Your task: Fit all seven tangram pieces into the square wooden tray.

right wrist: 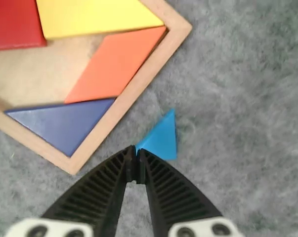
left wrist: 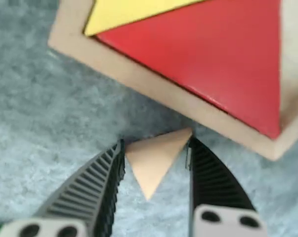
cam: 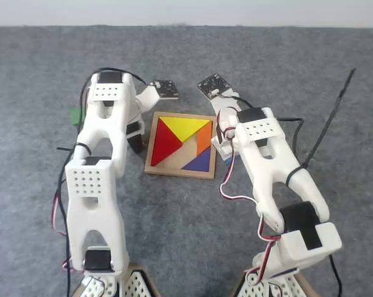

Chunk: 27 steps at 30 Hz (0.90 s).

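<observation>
The square wooden tray (cam: pixel 151 162) lies between the arms. It holds a red triangle (cam: pixel 164 141), a yellow triangle (cam: pixel 185 127), an orange parallelogram (cam: pixel 203 140) and a blue-purple triangle (cam: pixel 200 162). Left of the tray, my left gripper (left wrist: pixel 155 142) is low on the mat, its fingers (left wrist: pixel 106 173) pressed against both corners of a small tan triangle (left wrist: pixel 153 160). At the tray's right side my right gripper (right wrist: pixel 136 150) is shut with nothing in it. Its tips touch a corner of a small light-blue triangle (right wrist: pixel 162 137) lying on the mat just outside the tray's rim (right wrist: pixel 153 81).
Grey felt mat (cam: pixel 186 223) covers the table. A small green thing (cam: pixel 76 115) peeks out left of the left arm. A black cable (cam: pixel 328 127) runs along the right. Bare tray floor (right wrist: pixel 35 79) shows beside the orange and blue-purple pieces.
</observation>
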Available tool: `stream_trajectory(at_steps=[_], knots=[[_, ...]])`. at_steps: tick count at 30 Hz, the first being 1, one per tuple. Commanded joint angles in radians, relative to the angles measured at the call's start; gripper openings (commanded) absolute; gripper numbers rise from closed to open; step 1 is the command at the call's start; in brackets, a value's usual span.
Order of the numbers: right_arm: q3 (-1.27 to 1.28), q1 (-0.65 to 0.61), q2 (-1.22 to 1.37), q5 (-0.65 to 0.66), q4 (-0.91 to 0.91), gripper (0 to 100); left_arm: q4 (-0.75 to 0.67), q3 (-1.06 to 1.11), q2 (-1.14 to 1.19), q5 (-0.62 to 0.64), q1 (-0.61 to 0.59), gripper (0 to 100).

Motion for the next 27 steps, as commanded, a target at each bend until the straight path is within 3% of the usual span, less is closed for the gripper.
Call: stream_trajectory(at_steps=[1,12,21,27], knots=[[-0.051,0.015,-0.01,0.011,-0.039,0.7,-0.043,-0.048,0.002,0.069,0.009,19],[0.064,0.087,-0.015,0.005,-0.283,0.7,-0.043,-0.05,0.005,0.043,0.006,19],[0.074,0.056,-0.012,0.009,-0.288,0.7,-0.084,-0.044,0.012,-0.146,0.005,19],[0.074,0.054,-0.012,0.011,-0.286,0.7,-0.084,-0.044,0.012,-0.173,0.002,16]])
